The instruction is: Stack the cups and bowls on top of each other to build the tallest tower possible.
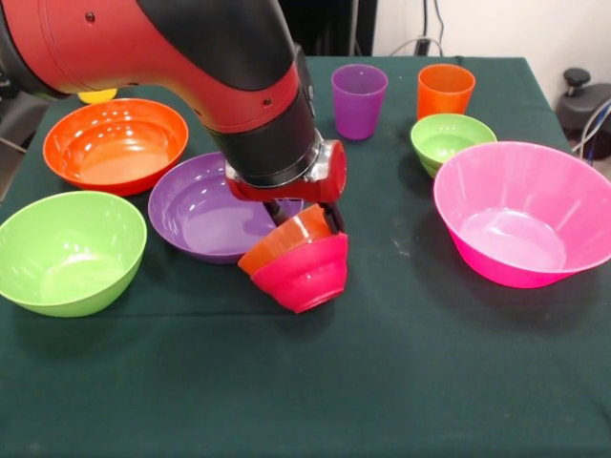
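Left of the jaws sit the lime bowl point(69, 250), orange bowl point(115, 143) and purple bowl point(205, 207). The gripper point(307, 221) pinches the tilted tower point(298, 260) by its rim: light, stiff, slippery plastic. Right stands the pink bowl point(523, 212).

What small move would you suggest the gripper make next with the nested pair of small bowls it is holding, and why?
Probably level the pair and lower it. The gripper grips the small orange bowl nested in the small red-magenta bowl, and both tilt steeply beside the purple bowl. Released at this tilt, they would likely roll or separate instead of standing as a base.
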Robot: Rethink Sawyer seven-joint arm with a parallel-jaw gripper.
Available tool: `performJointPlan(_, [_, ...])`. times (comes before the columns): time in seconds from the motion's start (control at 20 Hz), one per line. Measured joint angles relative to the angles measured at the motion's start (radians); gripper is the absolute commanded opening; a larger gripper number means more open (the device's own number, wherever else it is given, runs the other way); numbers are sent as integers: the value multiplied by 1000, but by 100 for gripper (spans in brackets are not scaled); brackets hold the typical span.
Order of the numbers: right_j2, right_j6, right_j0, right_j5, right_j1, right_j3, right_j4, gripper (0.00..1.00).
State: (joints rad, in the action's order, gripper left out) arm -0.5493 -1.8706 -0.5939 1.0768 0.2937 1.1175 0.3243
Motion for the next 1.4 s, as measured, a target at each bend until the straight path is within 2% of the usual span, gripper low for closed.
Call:
performJointPlan(0.45, [2,0,34,0,-50,-66,-39,100])
performJointPlan(0.8, [6,0,68,0,-105,-134,-42,100])
performJointPlan(1.4, [16,0,75,0,-116,-157,-49,100])
